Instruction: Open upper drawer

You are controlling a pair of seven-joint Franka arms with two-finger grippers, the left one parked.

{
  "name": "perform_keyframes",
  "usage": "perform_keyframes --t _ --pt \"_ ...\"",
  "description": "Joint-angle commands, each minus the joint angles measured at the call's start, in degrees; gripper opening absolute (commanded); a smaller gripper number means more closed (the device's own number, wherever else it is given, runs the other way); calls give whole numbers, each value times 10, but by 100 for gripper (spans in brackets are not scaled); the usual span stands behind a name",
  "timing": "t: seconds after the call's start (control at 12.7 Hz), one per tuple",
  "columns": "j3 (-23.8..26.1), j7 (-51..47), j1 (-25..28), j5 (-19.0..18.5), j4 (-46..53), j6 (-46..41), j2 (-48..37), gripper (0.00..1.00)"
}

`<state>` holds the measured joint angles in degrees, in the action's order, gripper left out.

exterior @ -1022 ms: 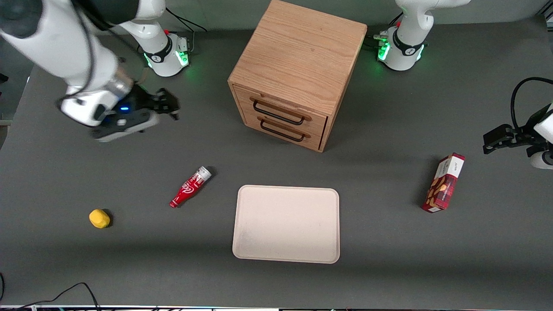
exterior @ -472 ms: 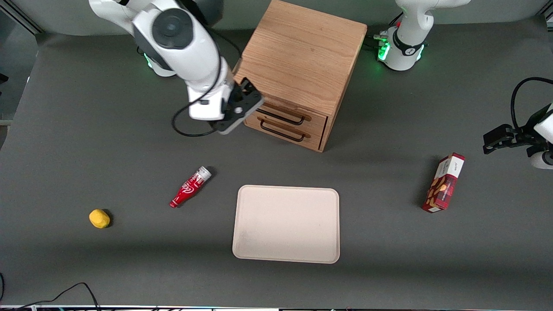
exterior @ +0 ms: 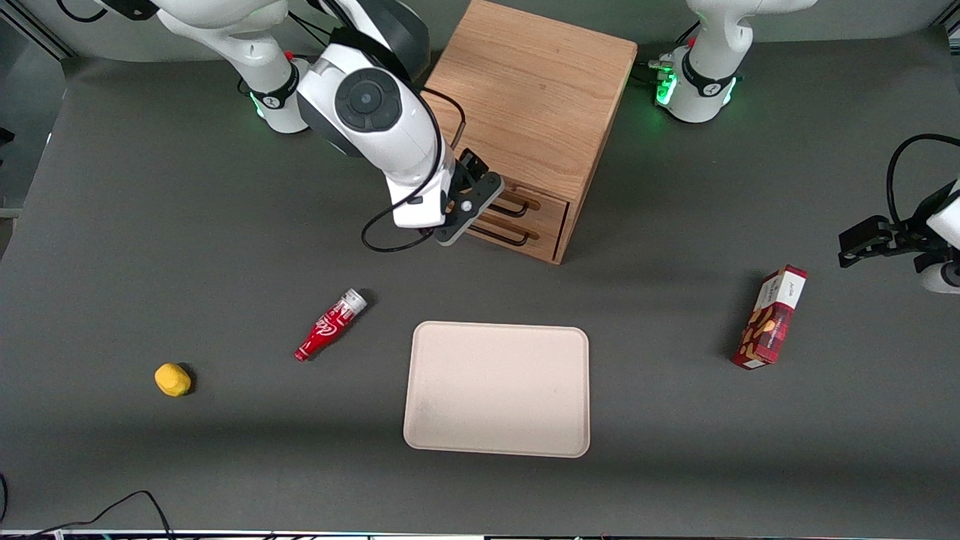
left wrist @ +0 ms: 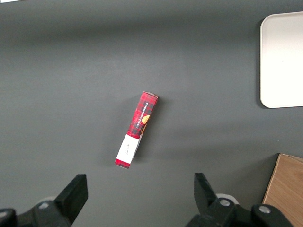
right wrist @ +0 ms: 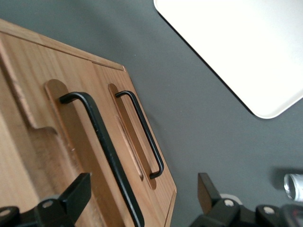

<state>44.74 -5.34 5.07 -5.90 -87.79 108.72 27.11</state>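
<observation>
The black two-finger claw (exterior: 471, 201), fingers spread apart, hovers in front of the shallow light-oak upper drawer (exterior: 536, 201), shut in the wooden cabinet (exterior: 517, 105), its thin black wire handle (right wrist: 102, 142) ungrasped.

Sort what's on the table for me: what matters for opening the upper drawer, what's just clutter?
Job: upper drawer with its handle, shut; cabinet; gripper, open, in front of the drawers.

Clutter: lower drawer, tray, bottle, yellow lump, red box.
</observation>
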Motion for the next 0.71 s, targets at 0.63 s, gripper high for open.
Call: perform_keyframes --t 0.63 --pt "-5 27 11 -74 -26 76 51 100"
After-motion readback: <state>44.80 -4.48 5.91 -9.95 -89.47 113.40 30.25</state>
